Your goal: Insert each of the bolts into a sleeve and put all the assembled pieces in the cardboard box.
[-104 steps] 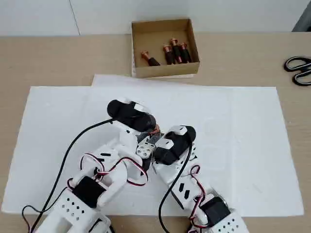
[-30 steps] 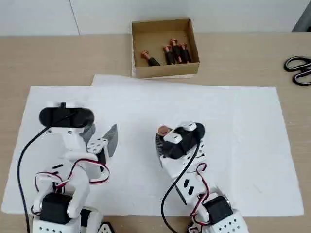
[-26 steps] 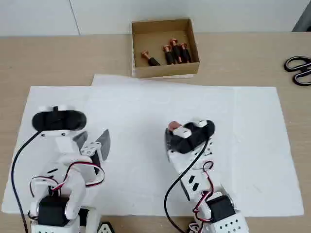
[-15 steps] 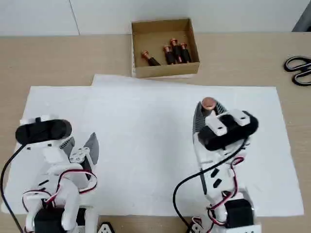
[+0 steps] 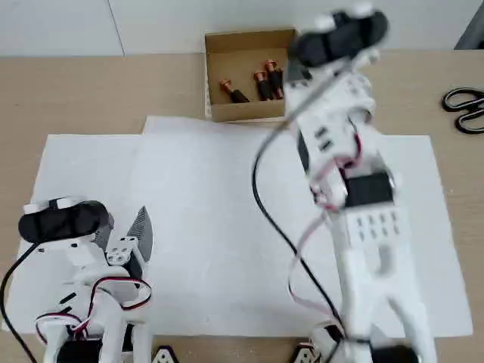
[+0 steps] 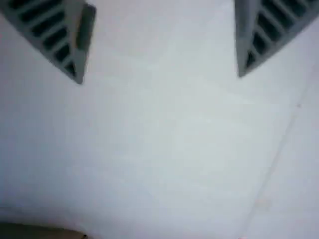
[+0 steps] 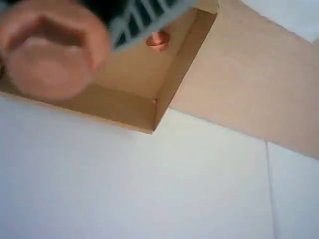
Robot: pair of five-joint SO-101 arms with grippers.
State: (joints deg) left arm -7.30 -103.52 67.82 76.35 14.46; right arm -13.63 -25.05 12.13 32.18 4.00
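The cardboard box point(image 5: 212, 76) stands at the far edge of the paper, with several copper-headed bolts in black sleeves point(image 5: 265, 82) lying inside. My right arm stretches out to the box's right side. In the right wrist view its gripper point(image 7: 97, 32) is shut on an assembled piece whose copper bolt head point(image 7: 52, 55) hangs over the box's near corner, with another bolt point(image 7: 158, 40) lying inside. My left gripper point(image 5: 138, 228) is open at the near left, its fingers point(image 6: 55, 35) spread above bare paper with nothing between them.
A white paper sheet point(image 5: 227, 204) covers the middle of the wooden table point(image 5: 76, 91). Scissors point(image 5: 465, 106) lie at the far right edge. The box's near wall point(image 7: 99, 107) rises between the paper and the box floor.
My right arm has swung from the middle of the paper out to the box, carrying the assembled piece. The left arm drew back slightly toward the near left, still open.
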